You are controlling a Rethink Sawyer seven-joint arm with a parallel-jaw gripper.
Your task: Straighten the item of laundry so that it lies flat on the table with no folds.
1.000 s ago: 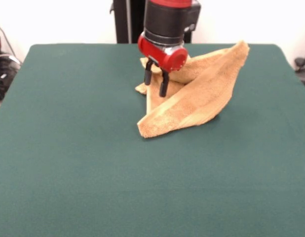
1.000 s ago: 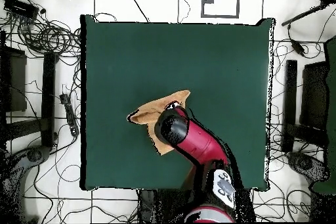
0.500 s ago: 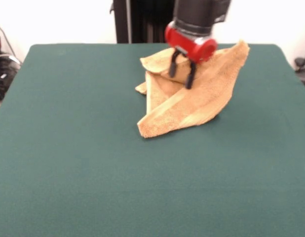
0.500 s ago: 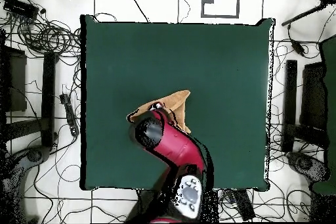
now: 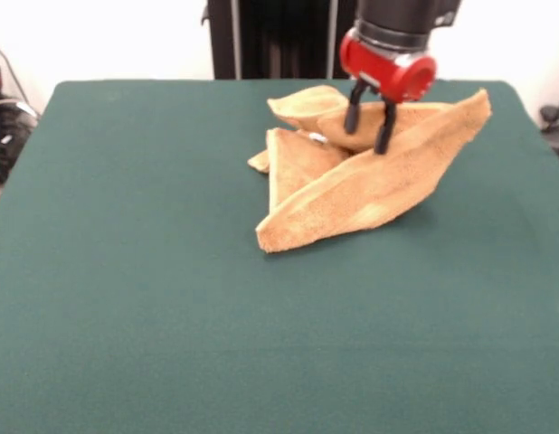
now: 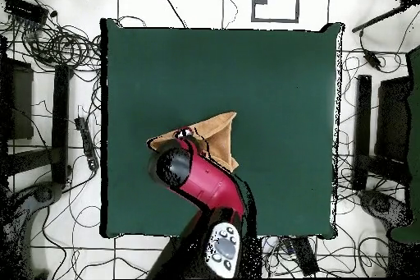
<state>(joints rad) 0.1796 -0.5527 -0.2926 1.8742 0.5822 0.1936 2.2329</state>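
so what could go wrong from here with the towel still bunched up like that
The gripper, open, straddles a raised fold of the towel; closing there could pinch several layers, so a pull drags the bundle instead of opening it. The towel's right tip lies well inside the table edges and is unlikely to slide off.

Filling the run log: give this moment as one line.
tool: open, at towel's upper fold | towel: crumpled, folded over itself, not flat | table: towel nearer the far side
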